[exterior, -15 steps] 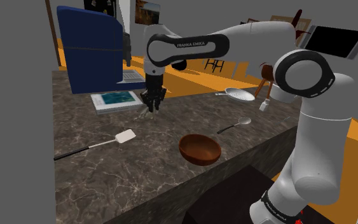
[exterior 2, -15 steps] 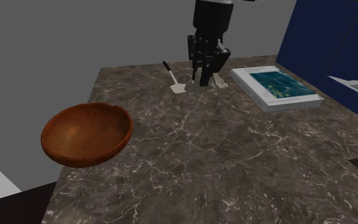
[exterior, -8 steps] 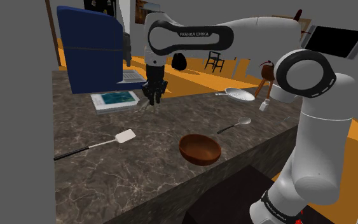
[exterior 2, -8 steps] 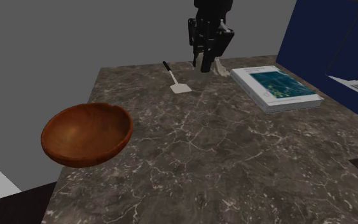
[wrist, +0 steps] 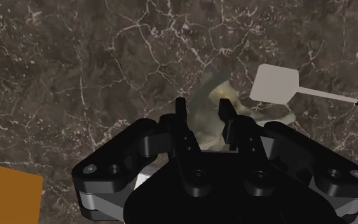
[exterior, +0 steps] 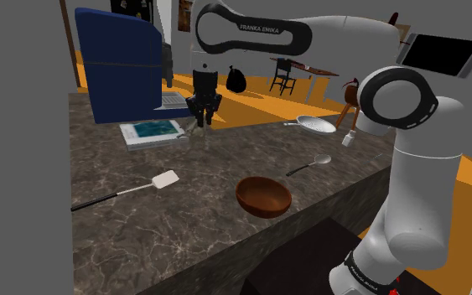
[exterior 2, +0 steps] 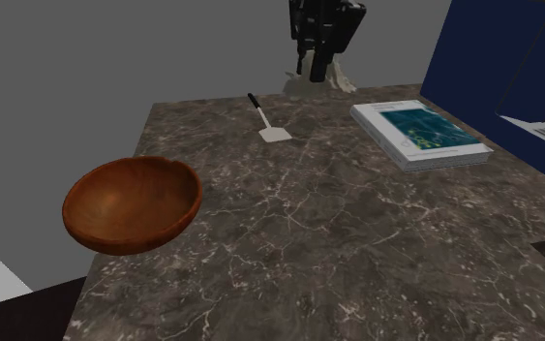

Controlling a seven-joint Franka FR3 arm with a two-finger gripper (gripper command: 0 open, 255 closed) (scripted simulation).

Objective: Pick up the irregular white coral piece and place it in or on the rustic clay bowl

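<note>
The tool point(wrist: 203, 114) pinched the pale, knobbly coral piece point(wrist: 217, 95) between its fingers, holding it clear above the dark marble worktop point(exterior 2: 338, 232), between the white spatula point(exterior 2: 273, 132) and the book point(exterior 2: 420, 136); the brown bowl point(exterior 2: 133, 205) sat well apart at the worktop's edge

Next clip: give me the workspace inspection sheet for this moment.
Surface: dark marbled counter.
Job's things: pale coral piece, clasped above the counter; brown bowl, empty, near the counter's edge.
Clutter: white spatula, book, strainer, spoon.
End effector: shut on the coral piece.
Cables: nothing seen.
Surroundings: navy box, grey wall, orange floor.
</note>
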